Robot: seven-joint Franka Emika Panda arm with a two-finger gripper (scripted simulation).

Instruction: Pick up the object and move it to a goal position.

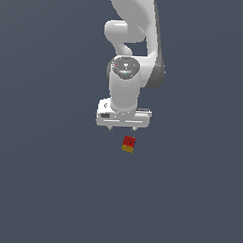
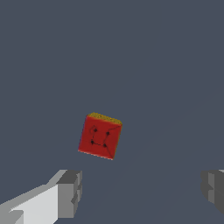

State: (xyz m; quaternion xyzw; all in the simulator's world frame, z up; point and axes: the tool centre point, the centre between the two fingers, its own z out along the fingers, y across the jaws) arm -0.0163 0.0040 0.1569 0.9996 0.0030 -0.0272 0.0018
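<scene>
One white robot arm [image 1: 134, 49] is hanging down over a plain slate-grey worktop [image 1: 45, 190], and its white, box-shaped tool [image 1: 122, 129] is pointing straight down with its two short fingertips standing well apart and nothing lying between them. In the exterior view the left fingertip [image 1: 110, 127] is showing as a small stub under the tool body, and the right one is showing likewise a little further toward that view's left. One tiny cube with a red face and a yellow-orange face [image 1: 128, 144] is sitting just below the tool, slightly toward the exterior view's right of the midline between the fingertips, and is turned a little out of line with the tool body. Whether the cube is lying on the worktop cannot be told, as no shadow is showing beneath it.

In the wrist view the tool [image 2: 140, 192] is again showing open: one grey finger pad [image 2: 70, 192] is sitting at one edge and the other [image 2: 214, 190] at the opposite edge, with a wide gap of bare grey surface between them. The cube [image 2: 100, 136] is lying ahead of the fingers, nearer the first pad than the second, clear of both and touching neither. Its red face is turned toward the camera, faint dark markings are showing on it, and its yellow-orange face is showing as a thin strip along the far edge.
</scene>
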